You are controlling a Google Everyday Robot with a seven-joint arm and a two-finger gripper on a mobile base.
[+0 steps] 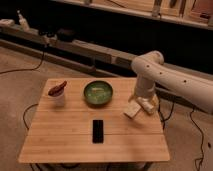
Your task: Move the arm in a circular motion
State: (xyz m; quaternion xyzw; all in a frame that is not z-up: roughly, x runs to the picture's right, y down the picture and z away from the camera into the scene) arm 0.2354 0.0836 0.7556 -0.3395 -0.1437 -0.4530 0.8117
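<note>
One arm (150, 70); its jaws, openness unclear, hang beside one pale packet (131, 110). Leftward: one bowl (98, 93), one cup (58, 98), one phone (98, 131).

The arm (175, 82) bends sharply at the elbow, its hand (142, 101) hanging straight below.

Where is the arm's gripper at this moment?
In the camera view, the gripper hangs at the table's right edge, over the pale packets, right of the green bowl.

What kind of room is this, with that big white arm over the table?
Probably a robotics lab or workshop: a white robot arm with its hand low over a wooden table, loose cables on the floor, shelving behind.
</note>
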